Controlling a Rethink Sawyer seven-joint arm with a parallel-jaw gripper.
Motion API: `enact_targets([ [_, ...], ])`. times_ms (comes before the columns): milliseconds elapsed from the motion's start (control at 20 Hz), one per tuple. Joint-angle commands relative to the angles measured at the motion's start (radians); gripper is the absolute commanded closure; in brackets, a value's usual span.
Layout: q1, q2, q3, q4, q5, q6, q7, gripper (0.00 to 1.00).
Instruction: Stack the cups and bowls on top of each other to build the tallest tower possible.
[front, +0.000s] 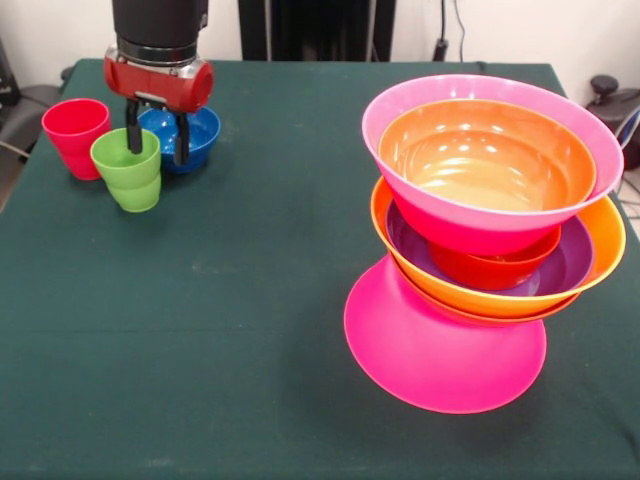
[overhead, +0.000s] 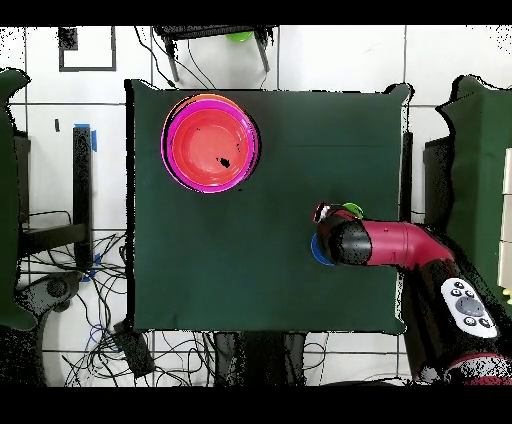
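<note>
My gripper (front: 158, 140) hangs open at the far left of the front view. One finger (front: 133, 135) is inside the lime green cup (front: 128, 172); the other (front: 182, 140) is outside its rim, in front of the small blue bowl (front: 192, 135). The red cup (front: 76, 135) stands upright just left of the green one. The tower (front: 480, 250) stands on the right: an upturned hot pink bowl (front: 440, 350) as base, then an orange bowl (front: 600, 235), a purple one (front: 560, 268), a small red-orange one (front: 495, 270), and a tilted hot pink bowl (front: 470, 215) holding an orange bowl (front: 480, 150).
The dark green table cloth (front: 230, 330) covers the table. In the overhead view the tower (overhead: 210, 142) is at the upper left, and my arm (overhead: 390, 245) covers most of the green cup (overhead: 350, 209) and blue bowl (overhead: 318, 252) at the right edge.
</note>
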Motion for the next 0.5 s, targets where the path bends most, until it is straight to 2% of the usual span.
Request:
enact_targets([
  [50,0.029,0.027,0.085,-0.032,-0.072,0.01,-0.097,0.0],
  [300,0.034,0.064,0.078,-0.056,-0.094,-0.014,-0.1,0.0],
  [350,0.033,0.066,0.08,-0.057,-0.1,-0.018,-0.099,1.0],
  [500,0.048,0.065,0.066,-0.059,-0.135,-0.047,-0.104,1.0],
])
